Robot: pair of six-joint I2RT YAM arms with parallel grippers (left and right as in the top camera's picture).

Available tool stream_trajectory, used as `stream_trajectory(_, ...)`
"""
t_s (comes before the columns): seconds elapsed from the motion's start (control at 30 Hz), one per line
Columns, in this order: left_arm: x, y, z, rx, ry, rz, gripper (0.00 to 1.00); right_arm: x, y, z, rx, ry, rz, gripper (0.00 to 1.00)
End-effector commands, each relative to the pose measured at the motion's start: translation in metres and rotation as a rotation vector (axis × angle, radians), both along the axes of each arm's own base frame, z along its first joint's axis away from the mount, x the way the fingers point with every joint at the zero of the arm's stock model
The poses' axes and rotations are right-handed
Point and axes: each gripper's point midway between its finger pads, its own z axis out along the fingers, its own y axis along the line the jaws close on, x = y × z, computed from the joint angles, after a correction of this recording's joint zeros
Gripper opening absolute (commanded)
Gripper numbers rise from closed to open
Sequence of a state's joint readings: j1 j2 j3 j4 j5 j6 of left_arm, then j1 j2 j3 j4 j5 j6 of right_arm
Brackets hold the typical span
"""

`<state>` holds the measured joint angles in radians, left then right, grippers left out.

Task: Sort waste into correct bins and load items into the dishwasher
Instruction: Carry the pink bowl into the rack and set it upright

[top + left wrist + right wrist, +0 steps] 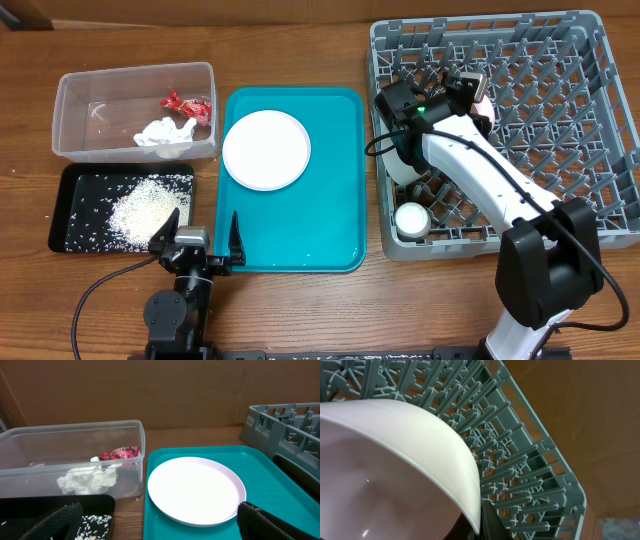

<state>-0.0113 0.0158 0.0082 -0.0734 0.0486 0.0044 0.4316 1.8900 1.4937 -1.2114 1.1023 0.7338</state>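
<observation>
Currently the left gripper (200, 233) sits wide open at the near table edge. One finger is over the black tray (62, 205) and the other over the teal tray (330, 210). The teal tray holds one plate (265, 150), with its near half bare. Rice (140, 210) lies in the black tray; the wrapper (188, 104) and tissue (163, 133) are in the tub (75, 92). The right gripper (478, 92) is clamped on a white dish (395, 485), plate or bowl unclear, over the rack (570, 130). A cup (411, 220) stands in the rack's near-left corner.
</observation>
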Motion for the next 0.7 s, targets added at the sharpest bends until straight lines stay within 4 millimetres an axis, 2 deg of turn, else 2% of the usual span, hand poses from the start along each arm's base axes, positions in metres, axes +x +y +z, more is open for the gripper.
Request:
stream_trajectory(0.0, 0.000, 0.003, 0.000, 0.019, -0.006, 0.011, 1.00, -0.005, 0.006, -0.020, 0.061, 0.068, 0.001, 0.04)
stream_trajectory(0.1, 0.000, 0.003, 0.000, 0.019, -0.006, 0.011, 1.00, -0.002, 0.000, -0.009, -0.007, 0.042, 0.001, 0.04)
stream_trajectory(0.2, 0.000, 0.002, 0.000, 0.019, -0.006, 0.011, 1.00, 0.002, -0.008, 0.011, -0.121, -0.012, 0.001, 0.04)
stream_trajectory(0.3, 0.000, 0.003, 0.000, 0.019, -0.006, 0.011, 1.00, 0.004, -0.011, 0.015, -0.145, -0.023, -0.001, 0.04)
stream_trajectory(0.37, 0.000, 0.003, 0.000, 0.019, -0.006, 0.011, 1.00, 0.004, -0.010, 0.011, -0.122, -0.016, -0.003, 0.04)
stream_trajectory(0.57, 0.000, 0.002, 0.000, 0.019, -0.006, 0.011, 1.00, -0.001, -0.001, -0.022, -0.016, 0.083, -0.002, 0.04)
stream_trajectory(0.67, 0.000, 0.003, 0.000, 0.019, -0.006, 0.011, 1.00, -0.007, -0.002, -0.026, -0.033, 0.127, 0.000, 0.04)
